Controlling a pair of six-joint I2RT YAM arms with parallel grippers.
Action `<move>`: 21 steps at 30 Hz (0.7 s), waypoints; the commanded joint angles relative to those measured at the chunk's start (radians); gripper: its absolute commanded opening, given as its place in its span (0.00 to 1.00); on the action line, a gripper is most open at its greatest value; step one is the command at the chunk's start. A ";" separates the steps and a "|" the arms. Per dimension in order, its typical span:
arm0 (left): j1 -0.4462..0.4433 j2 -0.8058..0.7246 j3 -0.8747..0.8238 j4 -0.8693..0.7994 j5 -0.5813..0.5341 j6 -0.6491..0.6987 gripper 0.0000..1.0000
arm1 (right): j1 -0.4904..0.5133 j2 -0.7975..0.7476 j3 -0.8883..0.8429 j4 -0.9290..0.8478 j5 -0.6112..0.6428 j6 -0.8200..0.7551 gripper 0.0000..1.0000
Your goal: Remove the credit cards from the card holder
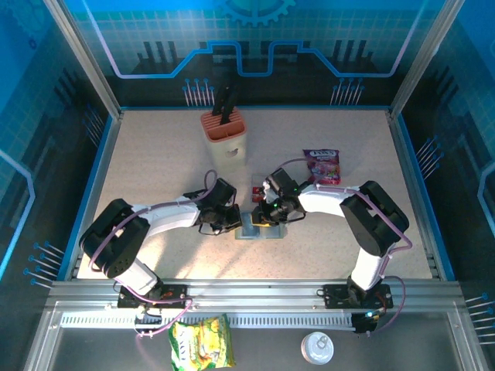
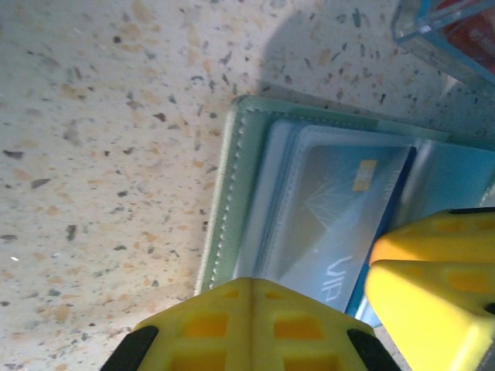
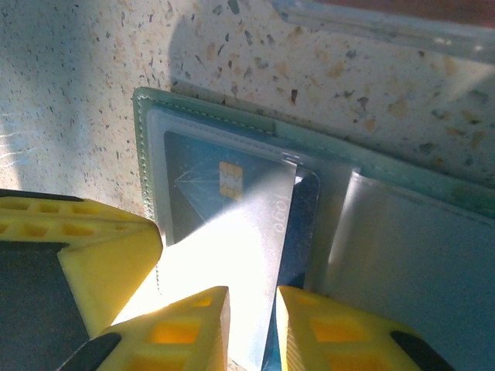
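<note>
Your left gripper (image 2: 249, 309): clamped shut, nose down over the wallet (image 2: 224, 193)
Right gripper (image 3: 251, 325): part open over the blue card (image 3: 224, 185)
Card print: "VIP"

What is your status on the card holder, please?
Left gripper shut, pressing on open card holder. Right gripper part open over blue card, not yet out. Clear stand close by, not blocking.

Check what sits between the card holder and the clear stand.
Nothing: in the right wrist view a bare strip of speckled table separates the card holder from the clear stand. The left wrist view agrees.
</note>
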 commanded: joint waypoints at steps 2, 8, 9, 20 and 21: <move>0.006 0.010 0.013 -0.039 -0.013 0.028 0.00 | 0.012 0.008 0.020 -0.051 0.021 -0.025 0.23; 0.006 0.024 0.002 -0.014 0.001 0.014 0.00 | 0.012 0.001 0.019 -0.069 0.032 -0.034 0.23; 0.006 0.021 0.001 -0.015 0.002 0.015 0.00 | 0.012 -0.002 0.018 -0.074 0.035 -0.036 0.23; 0.004 -0.003 0.007 -0.028 -0.001 0.014 0.00 | 0.012 -0.033 0.032 -0.113 0.062 -0.052 0.25; 0.005 -0.006 0.008 -0.029 -0.001 0.016 0.00 | 0.012 -0.034 0.032 -0.114 0.063 -0.054 0.25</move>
